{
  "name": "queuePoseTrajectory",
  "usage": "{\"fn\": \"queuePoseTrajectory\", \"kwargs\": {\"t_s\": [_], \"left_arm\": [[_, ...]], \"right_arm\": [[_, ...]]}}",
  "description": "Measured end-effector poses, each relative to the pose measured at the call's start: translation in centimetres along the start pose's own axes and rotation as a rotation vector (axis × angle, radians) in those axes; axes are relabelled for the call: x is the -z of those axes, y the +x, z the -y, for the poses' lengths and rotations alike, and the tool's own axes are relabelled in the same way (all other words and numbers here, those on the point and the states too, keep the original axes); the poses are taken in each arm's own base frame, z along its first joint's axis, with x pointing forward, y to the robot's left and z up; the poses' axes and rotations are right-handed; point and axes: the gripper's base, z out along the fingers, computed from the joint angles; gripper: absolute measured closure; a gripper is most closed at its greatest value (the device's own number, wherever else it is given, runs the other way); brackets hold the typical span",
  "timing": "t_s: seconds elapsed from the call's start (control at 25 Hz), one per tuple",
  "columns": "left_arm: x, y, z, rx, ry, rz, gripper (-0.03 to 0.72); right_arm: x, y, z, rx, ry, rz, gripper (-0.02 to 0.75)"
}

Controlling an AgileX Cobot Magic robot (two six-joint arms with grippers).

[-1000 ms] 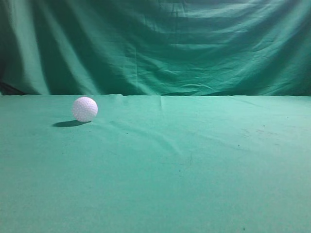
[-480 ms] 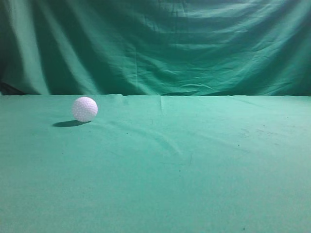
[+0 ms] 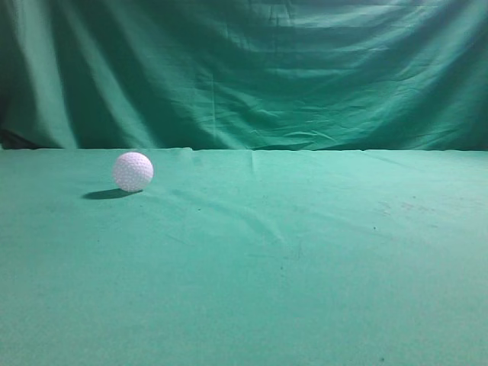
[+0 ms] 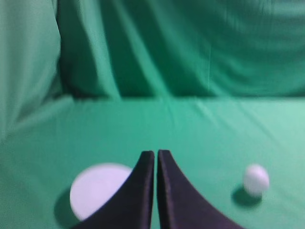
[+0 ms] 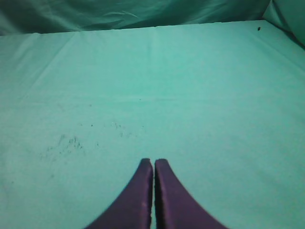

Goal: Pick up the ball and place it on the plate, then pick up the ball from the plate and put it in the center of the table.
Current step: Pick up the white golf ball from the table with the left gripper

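Observation:
The white dimpled ball [image 3: 133, 171] rests on the green table [image 3: 305, 252] at the left in the exterior view. It also shows in the left wrist view [image 4: 256, 180], to the right of my jaws and apart from them. A white round plate [image 4: 95, 191] lies flat on the cloth, partly hidden behind my left jaw. My left gripper [image 4: 156, 153] is shut and empty, above the cloth between plate and ball. My right gripper [image 5: 153, 162] is shut and empty over bare cloth. Neither gripper shows in the exterior view.
A draped green cloth backdrop [image 3: 244, 69] hangs behind the table's far edge. Faint dark specks mark the cloth in the right wrist view [image 5: 66, 143]. The plate is out of the exterior view.

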Motion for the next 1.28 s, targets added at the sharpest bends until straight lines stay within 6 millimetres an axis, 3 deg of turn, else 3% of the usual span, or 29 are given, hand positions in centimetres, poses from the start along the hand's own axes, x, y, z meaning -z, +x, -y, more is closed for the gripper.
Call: {"fn": "queuePoseTrajectory", "kwargs": {"t_s": [0.24, 0.32, 0.52, 0.68, 0.96, 1.08, 1.28], "left_arm": [[0.3, -2.5, -0.2, 0.071, -0.016, 0.277, 0.688], [0.4, -2.7, -0.2, 0.106, -0.01, 0.28, 0.688], [-0.2, -5.1, 0.2, 0.106, 0.006, 0.069, 0.688], [-2.2, -6.8, 0.4, 0.134, 0.004, -0.122, 0.688], [-5.8, -6.3, 0.6, 0.401, -0.018, -0.272, 0.688], [-7.1, -6.3, 0.8, 0.304, 0.004, -0.366, 0.688], [-9.9, -7.0, 3.0, 0.048, 0.216, -0.57, 0.688]], "right_arm": [[0.0, 0.0, 0.0, 0.0, 0.0, 0.0, 0.738], [0.0, 0.0, 0.0, 0.0, 0.0, 0.0, 0.738], [0.0, 0.0, 0.0, 0.0, 0.0, 0.0, 0.738], [0.0, 0.0, 0.0, 0.0, 0.0, 0.0, 0.738], [0.0, 0.0, 0.0, 0.0, 0.0, 0.0, 0.738], [0.0, 0.0, 0.0, 0.0, 0.0, 0.0, 0.738], [0.0, 0.0, 0.0, 0.0, 0.0, 0.0, 0.738]]}}
